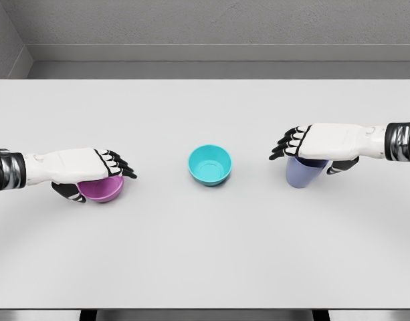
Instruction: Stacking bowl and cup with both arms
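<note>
A teal bowl stands upright at the middle of the white table. To its left sits a magenta bowl, mostly covered by my left hand, whose fingers stretch flat over its rim while the thumb curls by its near left side. To the right stands a lavender-blue cup. My right hand hovers over its top, fingers extended toward the teal bowl and thumb beside the cup's right wall. Neither hand's fingers close around its object.
Grey walls rise behind the table's far edge. The table's near edge runs along the bottom of the view.
</note>
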{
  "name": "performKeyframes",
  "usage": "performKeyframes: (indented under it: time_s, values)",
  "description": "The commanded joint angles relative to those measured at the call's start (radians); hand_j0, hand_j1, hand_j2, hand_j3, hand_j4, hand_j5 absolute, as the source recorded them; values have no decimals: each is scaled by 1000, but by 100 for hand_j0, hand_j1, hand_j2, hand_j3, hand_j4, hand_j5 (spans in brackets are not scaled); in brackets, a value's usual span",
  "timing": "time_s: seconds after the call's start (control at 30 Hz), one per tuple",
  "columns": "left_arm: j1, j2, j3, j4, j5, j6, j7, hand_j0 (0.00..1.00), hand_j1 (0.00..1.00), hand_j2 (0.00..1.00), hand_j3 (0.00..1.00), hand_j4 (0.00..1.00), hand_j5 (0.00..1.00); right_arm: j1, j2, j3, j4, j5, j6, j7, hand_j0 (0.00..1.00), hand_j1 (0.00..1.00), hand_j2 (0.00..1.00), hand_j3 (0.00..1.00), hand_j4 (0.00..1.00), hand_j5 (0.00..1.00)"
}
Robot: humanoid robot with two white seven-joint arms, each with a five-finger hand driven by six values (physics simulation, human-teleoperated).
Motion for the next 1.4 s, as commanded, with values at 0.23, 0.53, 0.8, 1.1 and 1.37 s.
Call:
performKeyframes:
  time_s: [0.23, 0.53, 0.8, 1.1, 1.37]
  values:
    - [0, 3, 0, 0, 6, 3, 0, 93, 93, 93, 93, 93, 93, 0, -1, -1, -1, -5, 2, 0, 100, 100, 100, 100, 100, 100]
    - [2, 3, 0, 0, 9, 3, 0, 85, 85, 85, 85, 85, 85, 2, -1, -1, -1, -5, 2, 0, 100, 100, 100, 100, 100, 100]
    - [-8, 6, 2, -3, 15, 3, 0, 83, 83, 83, 83, 83, 83, 0, -1, -1, -1, -4, 2, 0, 100, 100, 100, 100, 100, 100]
    - [-21, 9, 3, -11, 17, 3, 0, 83, 83, 83, 83, 83, 83, 0, -1, -1, -1, -5, 2, 0, 100, 100, 100, 100, 100, 100]
    - [-38, 9, 3, -17, 17, 3, 0, 81, 81, 81, 81, 81, 81, -2, -1, -1, -1, -5, 2, 0, 100, 100, 100, 100, 100, 100]
